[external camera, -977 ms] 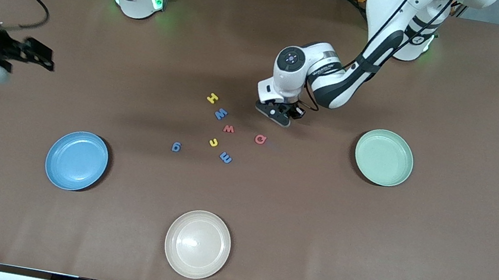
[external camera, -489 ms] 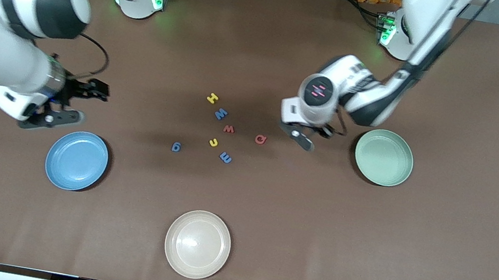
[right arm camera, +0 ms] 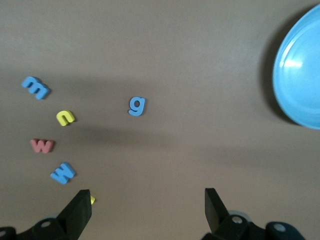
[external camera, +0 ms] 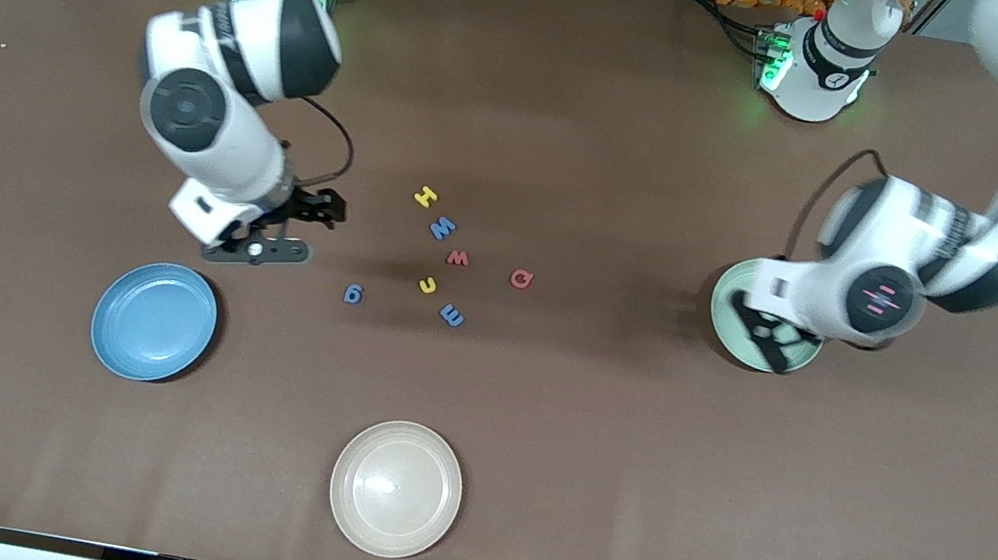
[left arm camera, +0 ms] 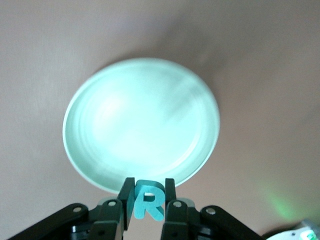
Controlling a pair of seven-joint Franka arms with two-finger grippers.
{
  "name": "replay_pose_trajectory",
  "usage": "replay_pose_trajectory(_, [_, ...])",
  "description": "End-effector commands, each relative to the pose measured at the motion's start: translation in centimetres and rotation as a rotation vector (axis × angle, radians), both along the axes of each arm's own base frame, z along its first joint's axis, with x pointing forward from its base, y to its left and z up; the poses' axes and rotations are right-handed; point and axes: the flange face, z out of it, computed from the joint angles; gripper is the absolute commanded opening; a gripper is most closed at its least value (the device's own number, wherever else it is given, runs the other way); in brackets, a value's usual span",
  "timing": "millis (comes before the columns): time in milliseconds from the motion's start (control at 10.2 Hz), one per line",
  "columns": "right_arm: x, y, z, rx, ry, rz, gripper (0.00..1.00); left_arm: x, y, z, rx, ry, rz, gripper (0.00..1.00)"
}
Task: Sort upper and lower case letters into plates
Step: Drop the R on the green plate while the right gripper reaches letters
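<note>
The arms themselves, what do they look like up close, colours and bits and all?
Both are glossy white with black joint bands and round grey end caps. The bases glow green. A thin black cable loops along each forearm. The left pincer and right pincer are black, with flat black fingers held by small silver screws.

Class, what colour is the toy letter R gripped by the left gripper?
Teal; the chunky letter R shows best in the left wrist view.
</note>
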Motion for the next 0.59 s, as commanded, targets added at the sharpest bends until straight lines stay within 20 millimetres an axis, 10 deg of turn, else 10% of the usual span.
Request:
replay_pose_trajectory(0, [-1.4,1.0,-3.4,-0.021,0.016,-0.114,1.0,-2.2,-1.3,-3.3,-0.042,-0.024,-0.018,0.02])
replay_pose_trajectory(195, [-2.0,4.0,-6.9,-0.026,-0.01,-0.201,1.0,-2.6,-0.8,-4.3,-0.045,-0.032,0.003,0.31])
replay_pose_trajectory(293, [-2.2,5.3,-8.8,-0.024,-0.023,-0.226,1.0,-2.5,-0.8,-4.2,-0.041,-0.036,0.016,0.85])
replay_pose_trajectory(489, [-1.6,5.8,-12.9,0.001,-0.065,-0.23,1.0,-2.3,-1.8,-3.7,-0.033,-0.043,0.041,1.0])
